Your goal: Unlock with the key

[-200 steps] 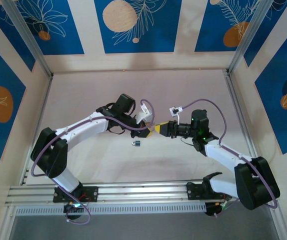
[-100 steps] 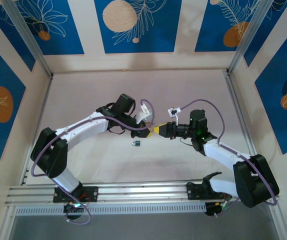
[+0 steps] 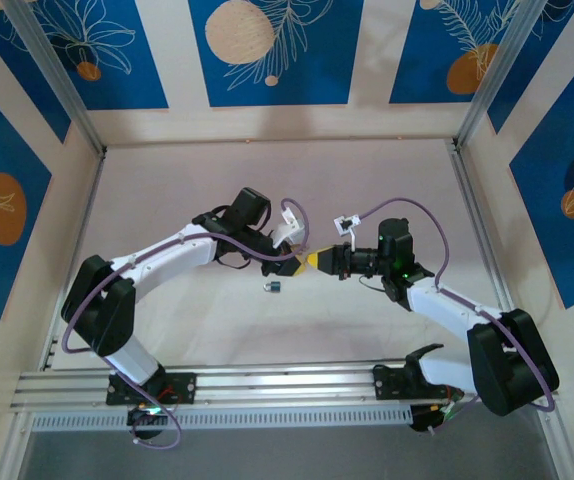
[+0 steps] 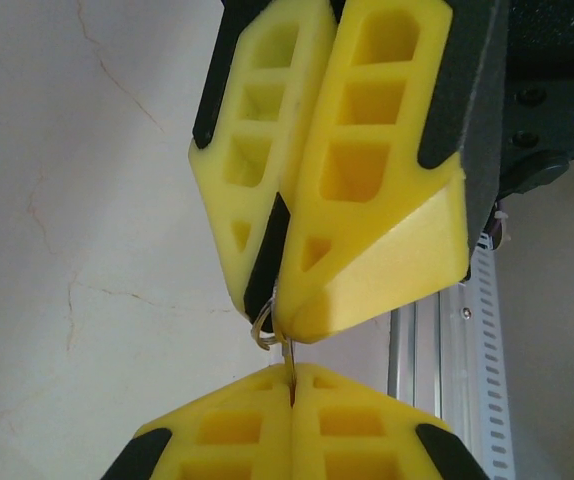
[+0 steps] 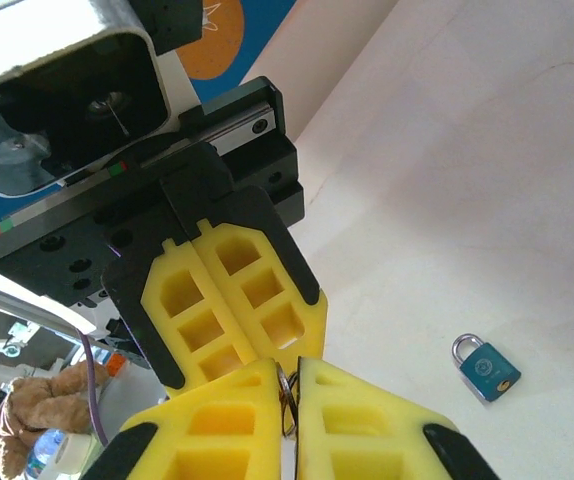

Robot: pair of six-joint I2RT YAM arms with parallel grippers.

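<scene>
Across the middle of the top external view, the pale table [image 3: 167, 180] carries both arms. The left arm [image 3: 167, 250] reaches from the lower left of the frame and the right arm [image 3: 457, 310] from the lower right. Their yellow tips meet just right of centre, raised above the surface.

The left gripper [image 4: 291, 395] enters its own wrist view from the bottom edge. Its fingers are pressed together, clenched on a thin metal blade that emerges at their seam. The right gripper [image 5: 288, 385] enters its own wrist view from the bottom edge, likewise clamped, with a small wire ring caught between its pads.

A small padlock [image 3: 273, 287], teal-bodied with a silver shackle, lies flat on the table. It sits below and left of the meeting fingertips, apart from both grippers.

The key [image 4: 288, 356] is the slim silvery piece spanning the short gap between the two sets of fingertips, at lower centre of the left wrist view. Both grippers grasp it. Its head is hidden by the pads.
</scene>
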